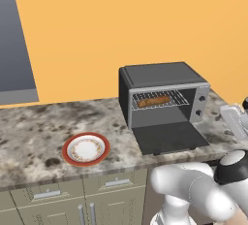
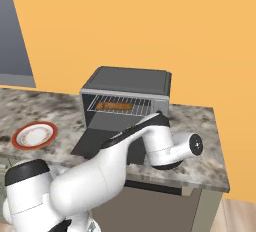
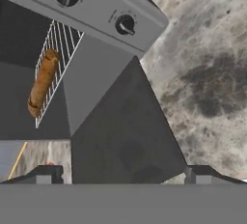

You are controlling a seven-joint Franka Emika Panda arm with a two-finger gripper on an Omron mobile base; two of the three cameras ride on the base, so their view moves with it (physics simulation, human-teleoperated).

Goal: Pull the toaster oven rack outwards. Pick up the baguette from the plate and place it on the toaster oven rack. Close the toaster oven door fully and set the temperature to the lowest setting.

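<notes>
Your pincer point(image 3: 123, 174) stands wide open and holds nothing, hovering to the right of the dropped oven door point(image 3: 120, 136). The baguette point(image 3: 42, 82) already lies on the rack point(image 3: 57, 59) inside the toaster oven point(image 1: 162, 95); the plate point(image 1: 85, 149) sits bare on the worktop point(image 1: 34, 132). If you catch the door off-centre it may slip off a fingertip, or the oven may slide. You could also bump a knob point(image 3: 125, 24). No writing is legible.
</notes>
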